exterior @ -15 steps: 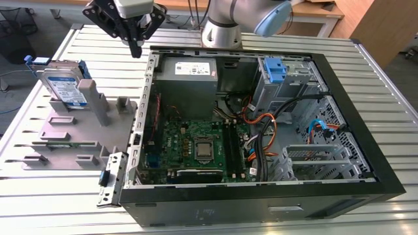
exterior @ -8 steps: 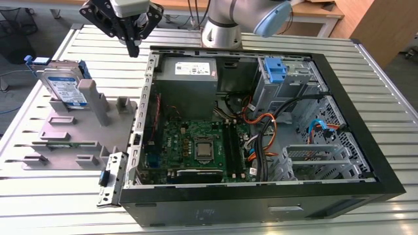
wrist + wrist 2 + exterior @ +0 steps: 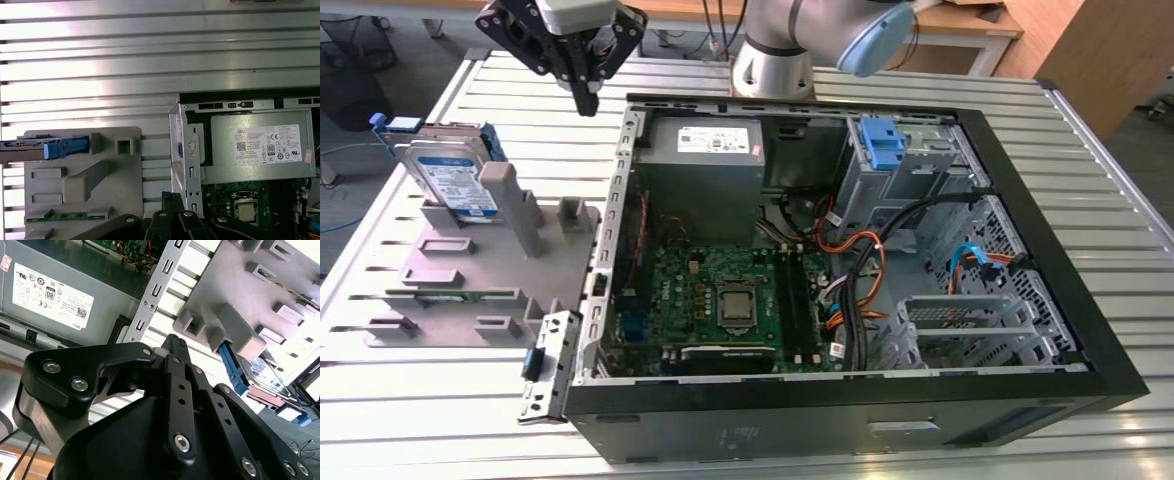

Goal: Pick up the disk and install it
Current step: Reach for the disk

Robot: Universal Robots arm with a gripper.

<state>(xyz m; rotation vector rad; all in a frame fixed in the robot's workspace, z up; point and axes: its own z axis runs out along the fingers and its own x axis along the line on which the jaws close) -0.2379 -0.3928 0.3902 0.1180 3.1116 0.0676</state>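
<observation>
Currently end effector (image 3: 587,103) closed, empty, apart from upright disk (image 3: 451,183): stiff, weighty, probably best gripped across its edges.

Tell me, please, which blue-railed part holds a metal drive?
The disk standing in the grey fixture at the exterior view's left; the blue bracket inside the case carries none.
</observation>
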